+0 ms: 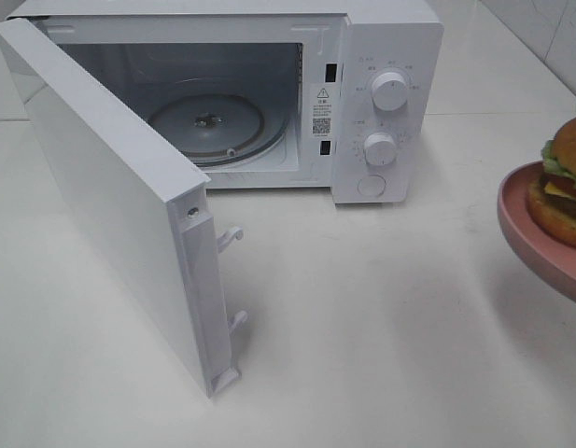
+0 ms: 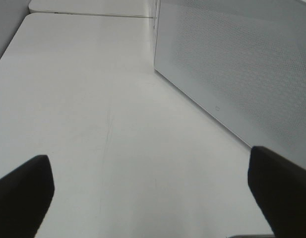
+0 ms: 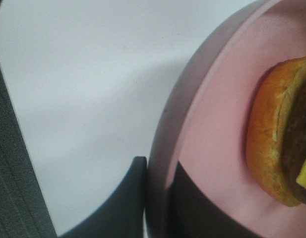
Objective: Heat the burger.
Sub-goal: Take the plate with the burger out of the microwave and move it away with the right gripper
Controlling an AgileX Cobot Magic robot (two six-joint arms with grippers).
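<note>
High view facing microwave (image 1: 269, 103) front; left wrist low beside door (image 2: 242, 64) — right wrist close on plate (image 3: 212, 139)

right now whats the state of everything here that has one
microwave door: swung wide open
turntable: bare, nothing on it
burger: on the plate, outside the microwave
pink plate: raised, rim clamped by right gripper
left gripper: open, empty
</note>
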